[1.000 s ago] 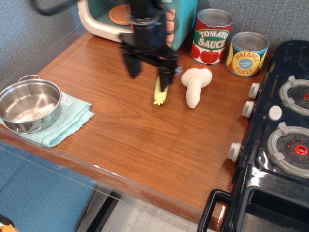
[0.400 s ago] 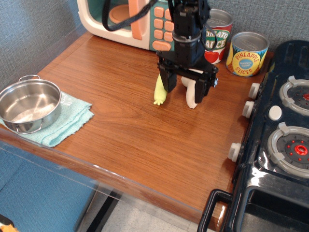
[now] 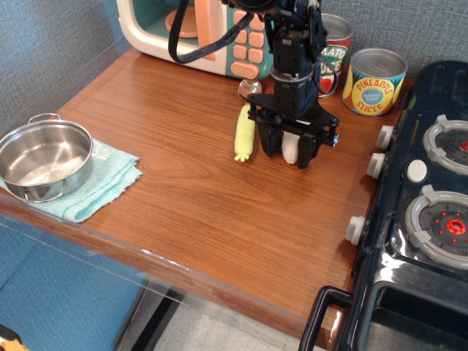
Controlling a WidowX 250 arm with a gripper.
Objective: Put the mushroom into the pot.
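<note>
Straddling the mushroom (image 3: 290, 149) near the back edge of the wooden counter (image 3: 205, 197): black gripper (image 3: 291, 148), fingers (image 3: 268, 137) lowered on either side of the white stem, narrow gap, contact with the stem not clear enough to tell. Cap hidden under the gripper body. Lying just left of it, a yellow-green spoon (image 3: 243, 132), apart from the fingers. Sitting at the left front corner, well apart, the pot (image 3: 42, 159) on a teal cloth (image 3: 102, 183). Standing along the back edge: toy microwave (image 3: 197, 33), tomato sauce can (image 3: 333, 51), pineapple can (image 3: 374, 81). Flanking the right edge, a dark toy stove (image 3: 424, 205).
</note>
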